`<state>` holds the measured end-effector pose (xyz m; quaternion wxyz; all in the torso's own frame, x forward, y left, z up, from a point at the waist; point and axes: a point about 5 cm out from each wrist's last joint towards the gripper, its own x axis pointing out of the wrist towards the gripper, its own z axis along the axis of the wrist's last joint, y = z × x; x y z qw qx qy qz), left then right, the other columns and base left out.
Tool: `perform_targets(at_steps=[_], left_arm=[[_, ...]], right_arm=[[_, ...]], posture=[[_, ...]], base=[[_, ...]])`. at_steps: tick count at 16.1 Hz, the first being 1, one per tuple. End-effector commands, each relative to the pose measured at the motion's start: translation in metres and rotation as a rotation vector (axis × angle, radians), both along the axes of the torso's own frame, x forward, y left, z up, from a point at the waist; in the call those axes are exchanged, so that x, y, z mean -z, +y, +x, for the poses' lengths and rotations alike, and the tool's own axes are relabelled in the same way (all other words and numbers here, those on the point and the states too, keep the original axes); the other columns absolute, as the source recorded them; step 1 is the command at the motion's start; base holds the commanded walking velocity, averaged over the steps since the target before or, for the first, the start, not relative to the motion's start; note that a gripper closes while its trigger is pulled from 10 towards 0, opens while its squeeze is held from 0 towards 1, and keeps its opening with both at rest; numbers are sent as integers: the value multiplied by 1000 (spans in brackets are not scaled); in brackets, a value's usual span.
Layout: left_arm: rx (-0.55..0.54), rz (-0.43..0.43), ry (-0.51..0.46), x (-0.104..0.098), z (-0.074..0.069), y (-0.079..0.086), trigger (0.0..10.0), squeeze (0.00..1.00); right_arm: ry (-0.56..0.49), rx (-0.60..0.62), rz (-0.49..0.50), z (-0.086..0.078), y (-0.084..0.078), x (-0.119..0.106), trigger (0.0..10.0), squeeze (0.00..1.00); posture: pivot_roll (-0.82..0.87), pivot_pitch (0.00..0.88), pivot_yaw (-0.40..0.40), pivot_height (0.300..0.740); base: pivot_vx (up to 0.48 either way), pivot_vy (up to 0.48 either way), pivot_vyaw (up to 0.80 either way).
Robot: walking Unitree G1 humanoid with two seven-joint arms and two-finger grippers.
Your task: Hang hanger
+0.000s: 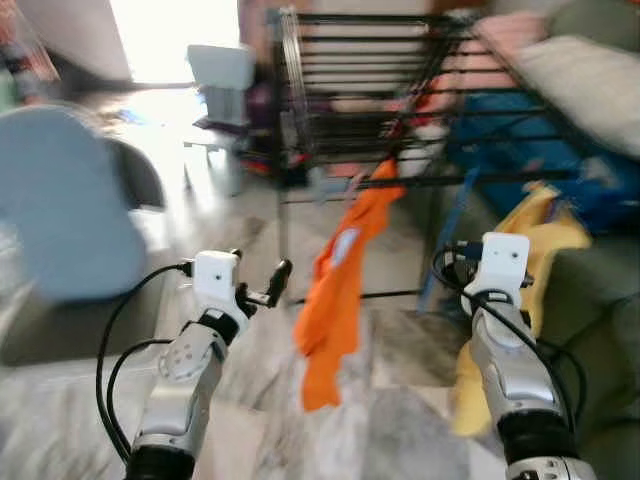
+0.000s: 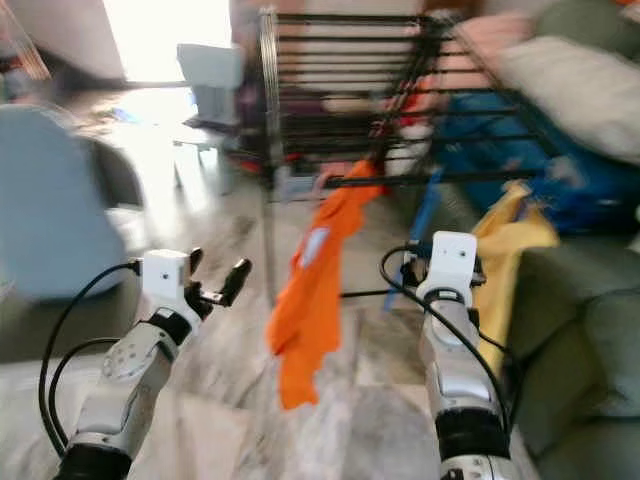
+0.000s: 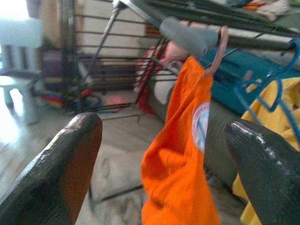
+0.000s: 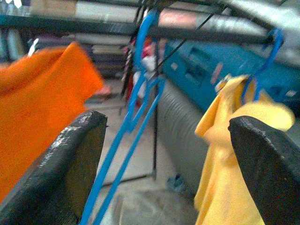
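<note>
Marble floor, black drying rack (image 1: 370, 90) — orange shirt (image 1: 335, 300) on pink hanger (image 3: 216, 51) hooked to lower rail. Light, floppy; grip hanger neck. Left gripper (image 3: 164, 154), right gripper (image 4: 166, 154) — jaws spread, empty.

Black drying rack (image 1: 360, 90) across the upper middle of my view, orange shirt (image 1: 335, 290) hanging from its lower bar, yellow garment (image 4: 225, 159) on a blue hanger (image 4: 136, 108) at right, marble floor (image 1: 400, 400) below.

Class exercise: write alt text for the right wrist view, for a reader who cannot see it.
Between the open right claw, an empty blue hanger dangles from a dark rack bar. An orange garment hangs on one side, a yellow garment on a blue hanger on the other.
</note>
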<state>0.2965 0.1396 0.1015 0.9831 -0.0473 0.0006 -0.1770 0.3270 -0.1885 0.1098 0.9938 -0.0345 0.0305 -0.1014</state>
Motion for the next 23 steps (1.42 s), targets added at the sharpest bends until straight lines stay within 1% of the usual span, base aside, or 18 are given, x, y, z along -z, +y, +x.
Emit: perform_targets(at_steps=[1,4,7,9,13,14,15,17,19,20,21,22,23], left_arm=[[-3,23,15,2,1,7,10000,0],[-9,15,20,2,4,7,10000,0],[-52,4,29,2,6,8,10000,0],[-59,0,29,2,6,9,10000,0],[-85,5,43,6,3,13,10000,0],[-87,18,38,5,4,15,10000,0],[-92,25,36,5,5,18,10000,0],[-93,25,38,4,6,18,10000,0],[-83,32,39,4,6,17,10000,0],[-74,28,41,4,6,16,10000,0],[-61,17,39,3,6,15,10000,0],[-58,18,38,3,5,14,10000,0],[-58,18,39,3,5,14,10000,0]], right_arm=[[-9,-18,4,2,8,-4,10000,0],[3,-24,11,2,7,-3,10000,0],[44,-56,35,2,12,1,10000,0],[54,-62,43,2,13,2,10000,0],[103,-144,123,7,31,8,10000,0],[107,-201,133,8,42,7,10000,0],[135,-258,150,9,54,10,10000,0],[170,-305,174,9,63,13,10000,0],[226,-358,209,13,77,16,10000,0],[247,-369,212,14,81,17,10000,0],[256,-354,210,18,83,15,10000,0],[267,-328,204,24,83,13,10000,0],[270,-321,199,25,83,12,10000,0]], posture=[[-123,19,-43,740],[-130,23,-46,740],[-130,23,-52,740],[-129,23,-53,740],[-124,23,-55,740],[-122,24,-54,740],[-122,24,-54,740],[-121,25,-52,740],[-117,31,-54,740],[-114,33,-55,740],[-110,35,-56,740],[-106,38,-57,740],[-105,39,-56,740]], base=[[371,0,-406],[344,0,0],[0,0,0],[0,0,0],[0,0,0],[0,0,0],[0,0,0],[0,0,0],[0,0,0],[0,0,0],[0,0,0],[0,0,0],[0,0,0]])
